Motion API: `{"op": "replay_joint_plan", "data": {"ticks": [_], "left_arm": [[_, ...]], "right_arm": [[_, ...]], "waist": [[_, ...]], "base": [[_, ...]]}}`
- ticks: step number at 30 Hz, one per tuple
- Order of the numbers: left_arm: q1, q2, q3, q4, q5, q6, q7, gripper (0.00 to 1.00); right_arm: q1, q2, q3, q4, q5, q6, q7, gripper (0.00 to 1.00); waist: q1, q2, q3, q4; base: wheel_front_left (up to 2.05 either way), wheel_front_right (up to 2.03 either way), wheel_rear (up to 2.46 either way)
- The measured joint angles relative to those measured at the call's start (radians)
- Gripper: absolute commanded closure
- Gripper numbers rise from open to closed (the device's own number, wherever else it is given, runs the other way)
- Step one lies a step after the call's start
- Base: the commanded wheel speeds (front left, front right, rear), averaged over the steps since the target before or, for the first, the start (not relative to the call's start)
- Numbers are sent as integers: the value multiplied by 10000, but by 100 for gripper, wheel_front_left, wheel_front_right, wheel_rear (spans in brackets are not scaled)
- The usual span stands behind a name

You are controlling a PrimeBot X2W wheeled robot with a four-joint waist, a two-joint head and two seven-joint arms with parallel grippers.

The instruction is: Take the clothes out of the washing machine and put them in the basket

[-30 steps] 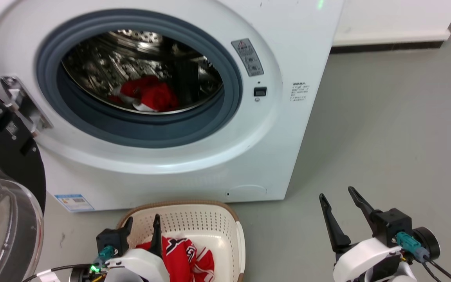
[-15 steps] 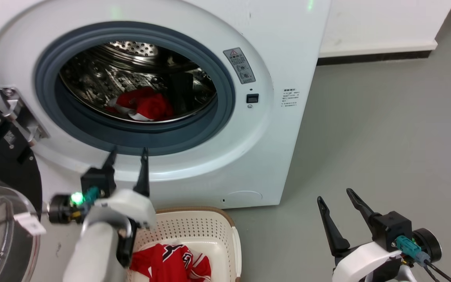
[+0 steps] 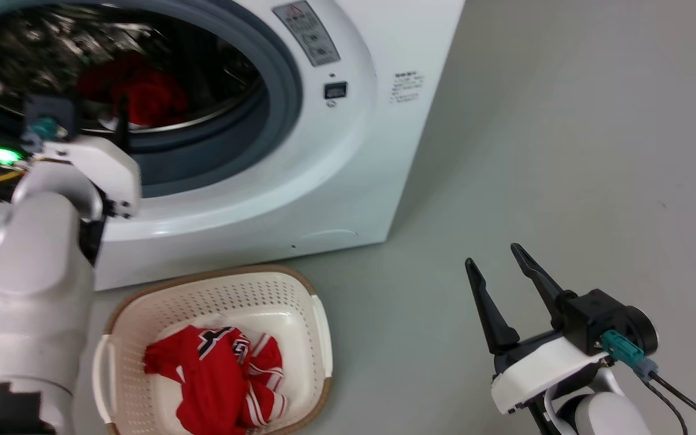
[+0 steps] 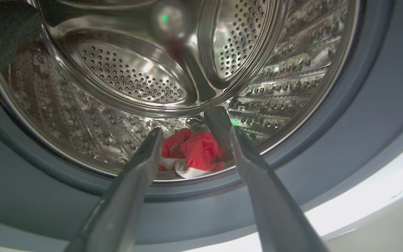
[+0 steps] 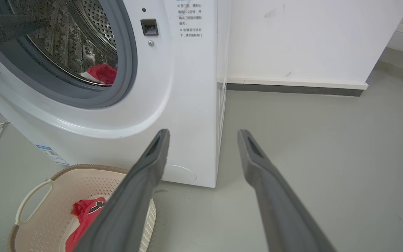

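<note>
My left gripper (image 4: 196, 130) is at the washer's (image 3: 348, 151) mouth, fingers apart and empty, pointing at a red garment (image 4: 198, 154) lying at 6 o'clock in the drum (image 4: 135, 77). The jersey (image 3: 215, 374) lies in the basket (image 3: 319, 314). My right gripper (image 3: 492, 254), at the head view's 4 o'clock, is spread and empty.

Washing machine (image 3: 348, 181) casing is showing glossy white and catching highlights. Drum (image 4: 135, 80) is gleaming as polished, perforated steel; the ring (image 4: 380, 87) around it is looking like matt grey rubber. At six o'clock in the drum, a red garment (image 4: 201, 154) is lying as soft, crumpled cloth. Basket (image 3: 245, 296), at seven o'clock in the head view, is reading as smooth cream plastic, holed, and holding a soft cloth jersey (image 3: 215, 374). Floor (image 3: 565, 151) is looking matt and smooth.
</note>
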Motion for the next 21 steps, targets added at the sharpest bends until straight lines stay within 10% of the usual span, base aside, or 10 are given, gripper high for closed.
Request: {"op": "replay_joint_plan", "data": {"ticks": [21], "left_arm": [[-4189, 2278, -1313, 3283, 951, -456, 4309, 0]], "right_arm": [[-1327, -4, 1262, 1302, 1252, -2, -1269, 0]], "waist": [[1, 0, 2709, -1939]], "base": [[0, 0, 0]]}}
